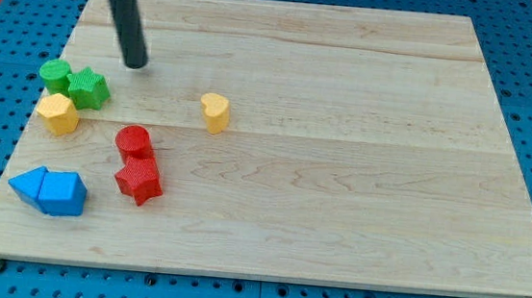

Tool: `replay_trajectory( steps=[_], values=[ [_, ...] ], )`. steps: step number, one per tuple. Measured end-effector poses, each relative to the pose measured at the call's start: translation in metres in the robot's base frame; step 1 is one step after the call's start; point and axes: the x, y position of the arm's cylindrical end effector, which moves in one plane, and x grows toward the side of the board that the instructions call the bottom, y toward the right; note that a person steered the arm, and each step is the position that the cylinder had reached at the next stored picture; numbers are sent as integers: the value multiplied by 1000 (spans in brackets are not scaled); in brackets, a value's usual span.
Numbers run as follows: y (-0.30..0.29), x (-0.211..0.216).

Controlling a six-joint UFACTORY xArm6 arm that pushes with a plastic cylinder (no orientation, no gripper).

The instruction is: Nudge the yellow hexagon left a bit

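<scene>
Pictured on the wooden surface [345, 127]: yellow hexagon [58, 112] at the view's left edge, touching the green star block [89, 88], my tip [135, 63] up and right of it, without jaws.

pretty bright, even light all over, looks like it's coming from overhead. shadows are short and soft, sitting close under the blocks and beside the rod [134, 63]. no hard glare on the board [341, 175], just a pale sheen on the wood. picture's a bit soft overall, rod top blurry at the frame edge.
</scene>
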Motion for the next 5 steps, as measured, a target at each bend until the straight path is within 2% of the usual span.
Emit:
replay_trajectory(
  steps=[1,2,3,5],
  values=[
    [-24,7],
    [6,30],
    [67,83],
    [14,101]
  ],
)
